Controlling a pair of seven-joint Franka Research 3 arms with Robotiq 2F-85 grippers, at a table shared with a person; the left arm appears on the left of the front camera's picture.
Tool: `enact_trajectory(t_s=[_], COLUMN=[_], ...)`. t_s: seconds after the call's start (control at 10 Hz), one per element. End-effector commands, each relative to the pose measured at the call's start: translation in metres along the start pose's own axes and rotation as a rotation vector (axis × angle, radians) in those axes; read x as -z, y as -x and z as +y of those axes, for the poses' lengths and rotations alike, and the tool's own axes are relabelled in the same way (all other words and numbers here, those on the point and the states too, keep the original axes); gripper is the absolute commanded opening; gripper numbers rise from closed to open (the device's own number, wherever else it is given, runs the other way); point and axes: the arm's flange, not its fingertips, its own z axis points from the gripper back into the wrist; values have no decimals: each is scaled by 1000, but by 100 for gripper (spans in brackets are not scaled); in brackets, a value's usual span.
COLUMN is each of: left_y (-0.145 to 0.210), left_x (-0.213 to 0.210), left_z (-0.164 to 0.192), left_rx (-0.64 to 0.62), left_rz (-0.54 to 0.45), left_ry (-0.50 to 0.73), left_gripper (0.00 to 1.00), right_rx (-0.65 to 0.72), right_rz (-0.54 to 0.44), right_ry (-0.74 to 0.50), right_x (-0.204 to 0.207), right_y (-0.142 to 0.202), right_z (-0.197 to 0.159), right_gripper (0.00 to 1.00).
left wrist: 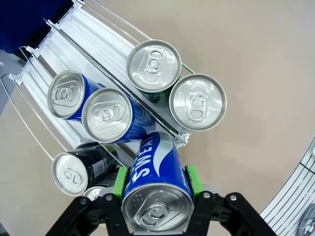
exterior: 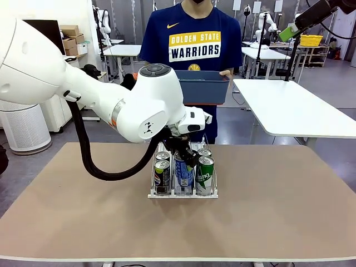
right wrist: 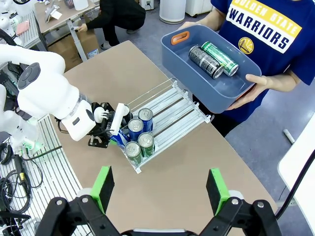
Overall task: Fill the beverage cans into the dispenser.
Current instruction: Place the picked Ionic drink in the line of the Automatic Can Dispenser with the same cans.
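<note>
Clamped between the green pads of the left gripper [left wrist: 156,181] is a blue can [left wrist: 156,164], its silver top close to the wrist and its body tilting away past the fingertips; the jaws press on both of its sides. Just beyond the fingertips lies the dispenser [left wrist: 101,39], and the held can's far end meets its near end by a divider. Ahead of the jaws two green cans [left wrist: 153,66] fill one lane; two more blue cans [left wrist: 109,115] stand in the middle lane; a black can [left wrist: 74,172] stands off to one side of the jaws. The right gripper [right wrist: 160,184] hangs high over the table [right wrist: 197,162], jaws wide apart with nothing between them; far ahead of its fingertips a person's hand [right wrist: 261,81] holds a blue-grey bin [right wrist: 231,87] with two further cans [right wrist: 205,61] lying in it.
</note>
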Motion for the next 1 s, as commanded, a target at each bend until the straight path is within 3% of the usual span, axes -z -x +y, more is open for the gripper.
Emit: enact_trajectory(t_s=[0.0,0.4,0.5,0.6,0.9], left_y=[-12,-5,-4,2,2], left_x=[10,29,21,28,28], left_z=[10,8,4,6,6], left_rx=[13,33,-6,14,14], left_rz=[-34,49,64,44,44], left_ry=[-37,27,89,19,19], left_gripper=[57,57,57,57,57], right_rx=[1,1,1,1,1], right_rz=[1,1,1,1,1], right_ry=[-1,-1,-1,-1,-1], right_x=[0,0,0,0,0], right_y=[1,1,1,1,1], right_z=[0,0,0,0,0], right_gripper=[100,100,100,100,100])
